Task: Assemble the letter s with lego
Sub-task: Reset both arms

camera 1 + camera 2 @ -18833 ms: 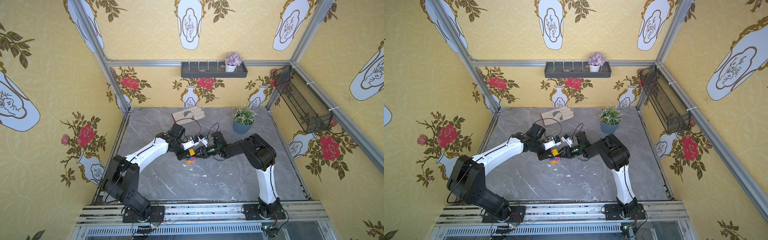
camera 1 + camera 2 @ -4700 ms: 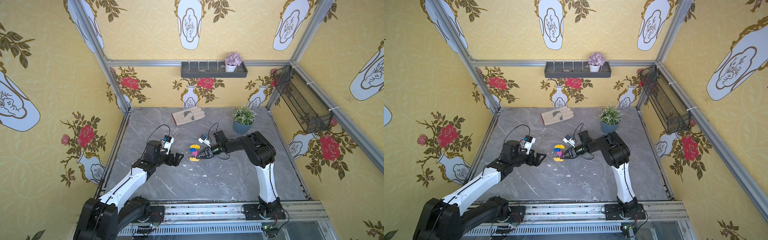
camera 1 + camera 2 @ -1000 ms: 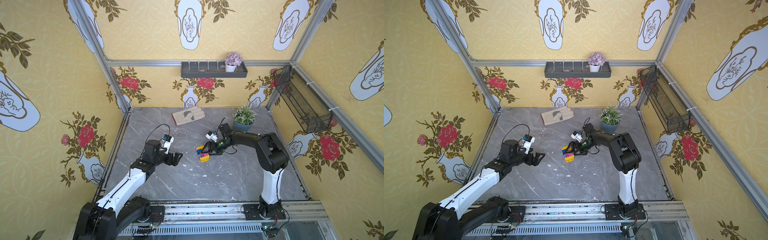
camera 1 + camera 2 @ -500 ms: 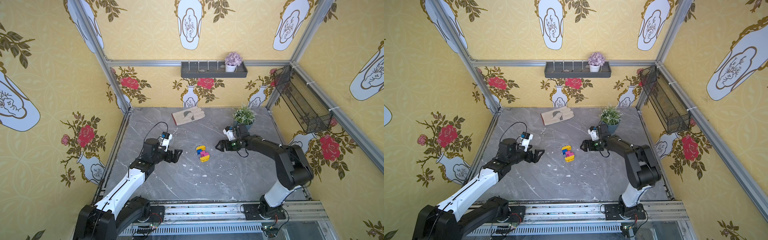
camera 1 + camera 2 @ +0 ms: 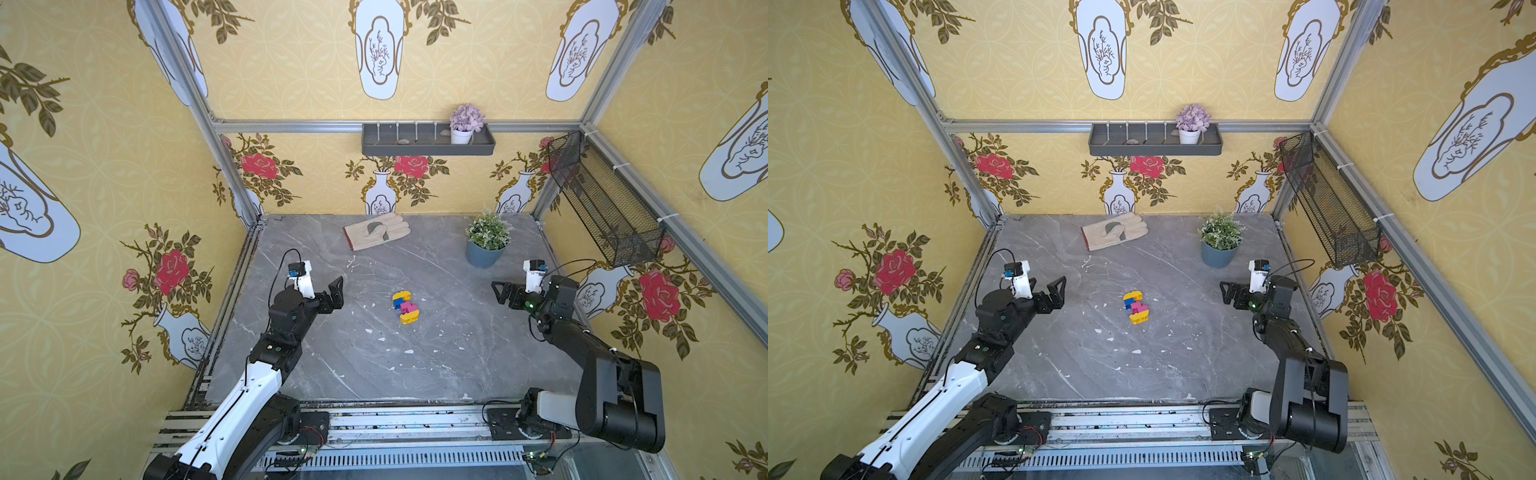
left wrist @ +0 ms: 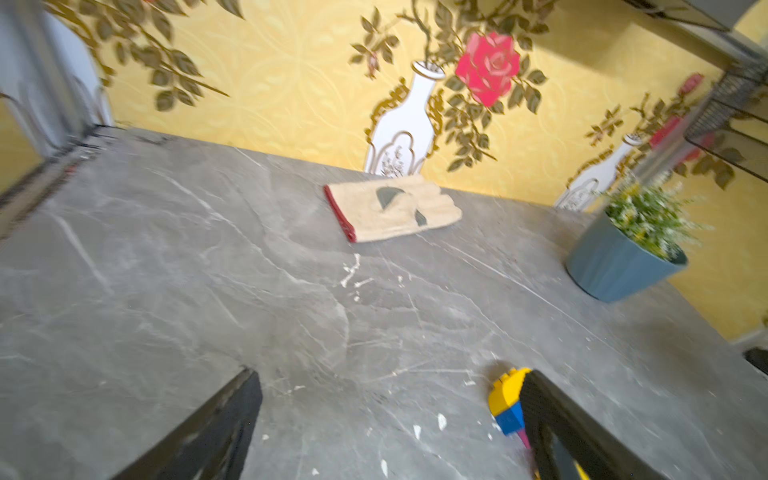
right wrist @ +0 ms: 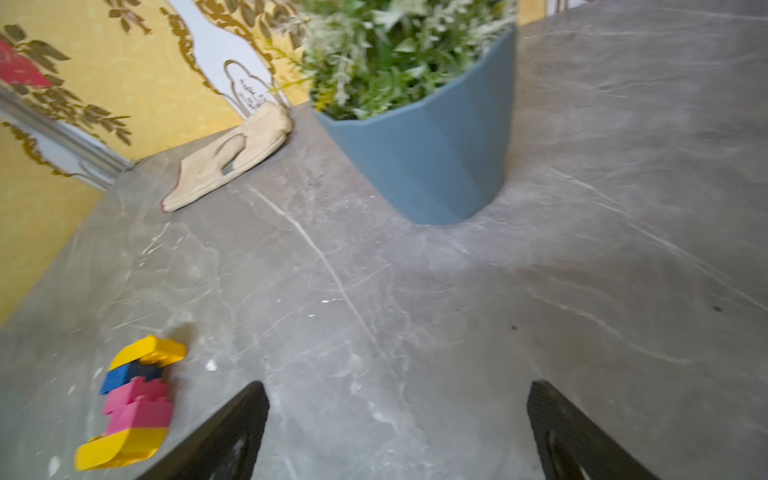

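Observation:
The lego bricks sit joined as the letter s (image 5: 405, 307) (image 5: 1135, 307) flat on the grey marble table, near its middle: yellow bars at both ends, blue and pink between. Nothing touches it. My left gripper (image 5: 333, 296) (image 5: 1054, 293) hovers open to its left, apart from it, and the left wrist view shows the cluster (image 6: 506, 402) partly hidden behind one finger. My right gripper (image 5: 504, 293) (image 5: 1230, 293) stands open far to its right, near the table's right side. The right wrist view has the cluster (image 7: 133, 403) off to one side of the empty open jaws.
A beige work glove (image 5: 376, 235) lies at the back of the table. A potted plant in a blue pot (image 5: 485, 247) stands at the back right, close to the right gripper. A wire basket (image 5: 602, 208) hangs on the right wall and a grey shelf (image 5: 428, 143) on the back wall.
The right arm has drawn back to the right, away from the lego, with its gripper open. The left arm has shifted only slightly. The cluster lies where it was half a second ago.

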`<action>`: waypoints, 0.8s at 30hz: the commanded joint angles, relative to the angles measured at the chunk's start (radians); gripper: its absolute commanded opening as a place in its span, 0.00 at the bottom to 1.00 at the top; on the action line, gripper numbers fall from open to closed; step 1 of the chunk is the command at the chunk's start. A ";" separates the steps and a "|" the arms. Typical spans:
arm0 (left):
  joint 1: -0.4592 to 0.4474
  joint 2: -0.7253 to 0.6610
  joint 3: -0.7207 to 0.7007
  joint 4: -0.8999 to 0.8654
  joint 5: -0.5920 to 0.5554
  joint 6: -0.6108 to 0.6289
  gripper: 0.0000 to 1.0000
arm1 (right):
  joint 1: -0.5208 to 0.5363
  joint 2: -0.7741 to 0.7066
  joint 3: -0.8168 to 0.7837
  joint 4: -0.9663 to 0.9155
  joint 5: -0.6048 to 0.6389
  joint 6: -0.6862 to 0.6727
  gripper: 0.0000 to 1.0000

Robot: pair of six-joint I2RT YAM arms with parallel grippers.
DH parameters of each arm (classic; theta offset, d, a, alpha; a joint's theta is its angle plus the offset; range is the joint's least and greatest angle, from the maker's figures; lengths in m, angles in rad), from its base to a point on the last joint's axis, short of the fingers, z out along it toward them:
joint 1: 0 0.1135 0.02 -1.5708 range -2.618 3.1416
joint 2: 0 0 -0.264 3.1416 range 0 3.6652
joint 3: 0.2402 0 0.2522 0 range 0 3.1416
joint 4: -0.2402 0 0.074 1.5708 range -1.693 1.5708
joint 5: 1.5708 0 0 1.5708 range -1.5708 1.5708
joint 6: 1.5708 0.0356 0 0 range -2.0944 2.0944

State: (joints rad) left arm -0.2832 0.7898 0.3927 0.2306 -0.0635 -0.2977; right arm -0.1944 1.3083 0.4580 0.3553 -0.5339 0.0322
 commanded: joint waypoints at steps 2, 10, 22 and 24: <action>0.008 -0.028 -0.097 0.190 -0.198 0.074 0.99 | -0.014 0.028 -0.052 0.211 0.072 -0.030 0.98; 0.071 0.111 -0.233 0.532 -0.179 0.241 0.99 | -0.031 0.041 -0.275 0.600 0.114 0.003 0.98; 0.203 0.545 -0.250 0.955 -0.067 0.298 0.99 | 0.006 0.118 -0.266 0.636 0.160 -0.021 0.98; 0.211 0.614 -0.285 1.064 -0.030 0.304 0.99 | 0.006 0.117 -0.267 0.638 0.161 -0.021 0.98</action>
State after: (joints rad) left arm -0.0803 1.3514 0.1314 1.1057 -0.1570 -0.0067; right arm -0.1898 1.4265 0.1875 0.9478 -0.3840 0.0204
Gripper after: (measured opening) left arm 0.992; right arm 0.981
